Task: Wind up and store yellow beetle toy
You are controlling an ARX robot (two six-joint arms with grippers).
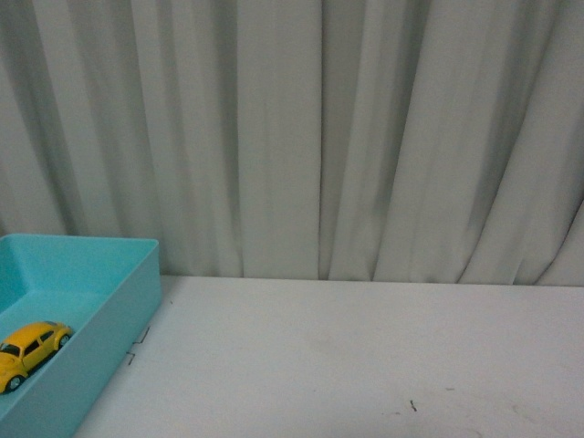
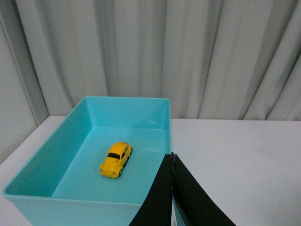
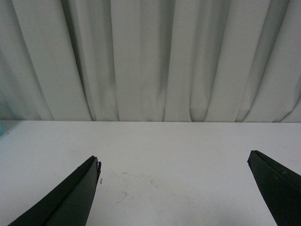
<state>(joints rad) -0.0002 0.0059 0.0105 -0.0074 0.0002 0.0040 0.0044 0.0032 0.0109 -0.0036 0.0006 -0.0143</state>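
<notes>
The yellow beetle toy point(image 1: 30, 350) point(image 2: 115, 159) rests on its wheels on the floor of a turquoise bin point(image 1: 109, 315) point(image 2: 89, 117). My left gripper point(image 2: 172, 155) is shut with nothing between its black fingers, and its tips sit over the bin's near right corner, apart from the toy. In the right wrist view my right gripper point(image 3: 174, 157) stands wide open above bare white table, holding nothing. Neither arm shows in the front view.
A white table point(image 1: 365, 356) stretches right of the bin, with small dark specks point(image 1: 412, 406) on it. A pale grey pleated curtain point(image 1: 319, 137) hangs along the table's far edge. The bin sits at the table's left side.
</notes>
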